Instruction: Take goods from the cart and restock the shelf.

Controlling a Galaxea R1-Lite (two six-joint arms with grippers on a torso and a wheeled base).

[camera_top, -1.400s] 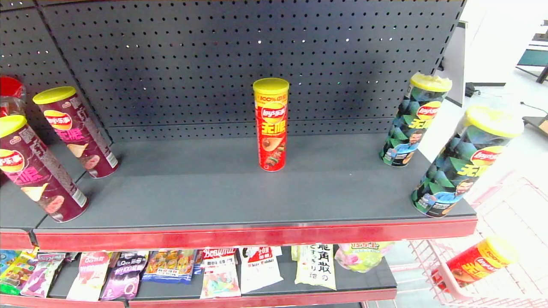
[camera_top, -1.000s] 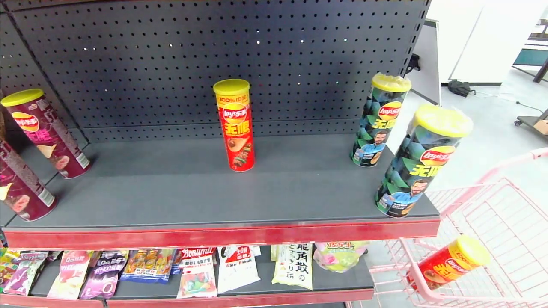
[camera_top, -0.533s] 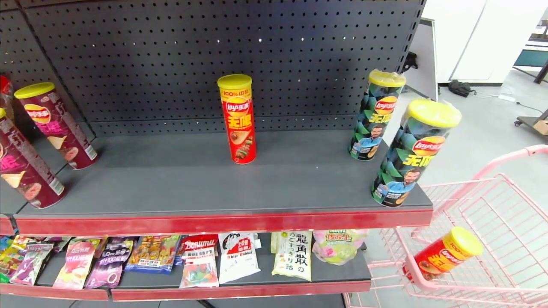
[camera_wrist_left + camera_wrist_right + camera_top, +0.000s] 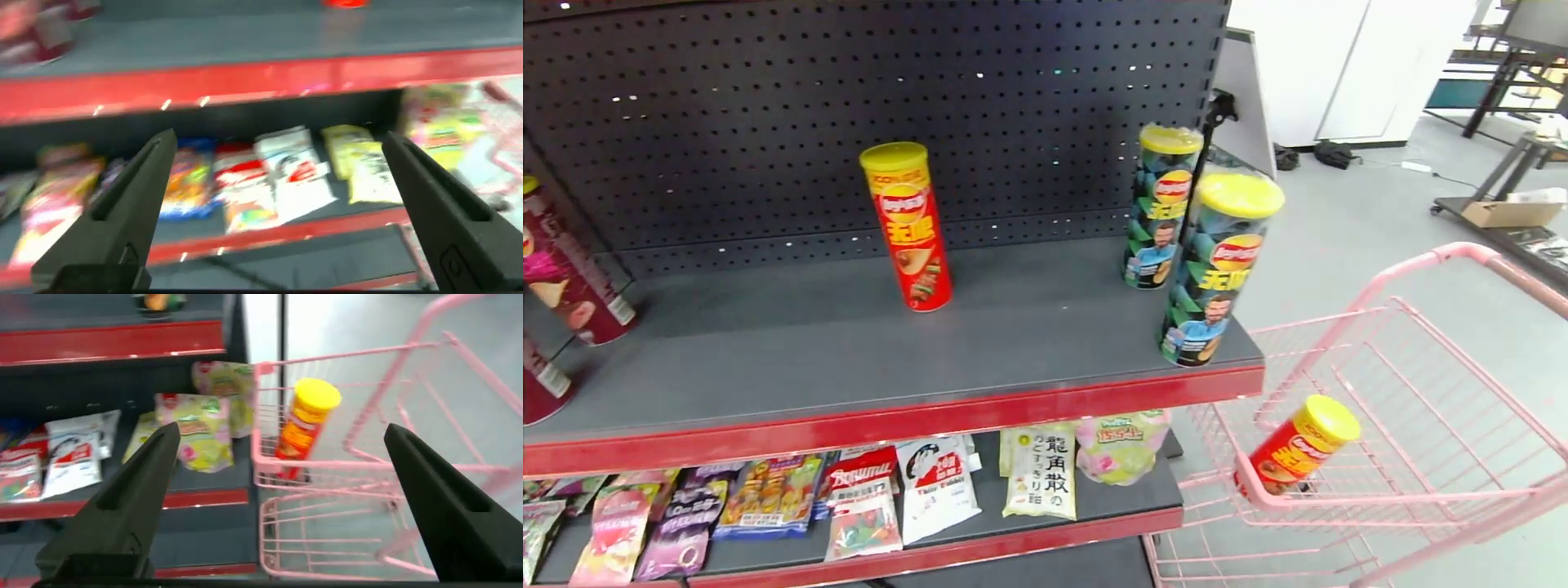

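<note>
Left gripper (image 4: 278, 140) and right gripper (image 4: 282, 431): fingers wide apart, empty. Head camera has swung right since earlier; pink wire cart (image 4: 1421, 263) shows more fully.

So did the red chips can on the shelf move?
No. The red can stands at the same spot on the shelf, near the pegboard; the whole view swung toward the cart, so the camera moved, not the can.

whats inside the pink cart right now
One red chip can with a yellow lid, leaning on the near rim of the pink cart. The rim hides its base; the cart's far side is cut off.
</note>
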